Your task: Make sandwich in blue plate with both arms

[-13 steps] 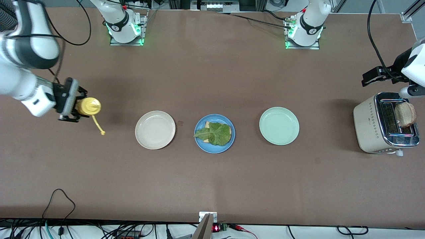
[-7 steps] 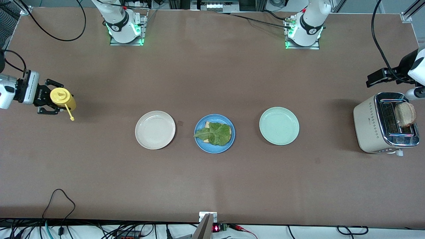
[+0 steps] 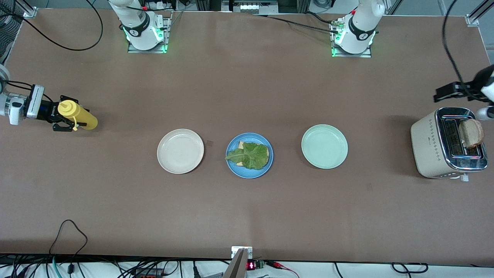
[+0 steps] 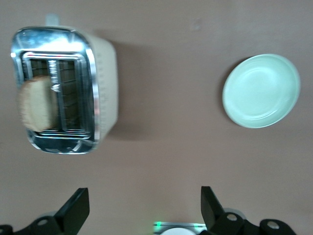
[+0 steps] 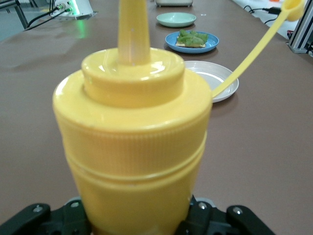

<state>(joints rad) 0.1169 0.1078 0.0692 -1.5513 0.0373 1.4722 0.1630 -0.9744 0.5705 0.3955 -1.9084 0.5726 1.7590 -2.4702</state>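
The blue plate [image 3: 247,174] lies at the table's middle and holds one bread slice [image 3: 241,145] with a green lettuce leaf [image 3: 251,155] on it. It also shows in the right wrist view [image 5: 191,48]. A second bread slice [image 3: 471,133] stands in the toaster [image 3: 432,148]. It shows in the left wrist view [image 4: 36,104] too. My right gripper [image 3: 63,119] is shut on a yellow squeeze bottle [image 3: 79,117] at the right arm's end of the table. The bottle fills the right wrist view [image 5: 134,132]. My left gripper [image 3: 442,94] is open and empty, up beside the toaster [image 4: 105,88].
A beige plate [image 3: 180,151] lies beside the blue plate toward the right arm's end. A pale green plate [image 3: 324,146] lies toward the left arm's end and shows in the left wrist view [image 4: 261,90]. The bottle's cap [image 5: 292,7] hangs on its strap.
My right gripper has carried the yellow bottle toward the right arm's end of the table and turned it from more upright to tipped over. My left gripper has drifted slightly toward the table's end.
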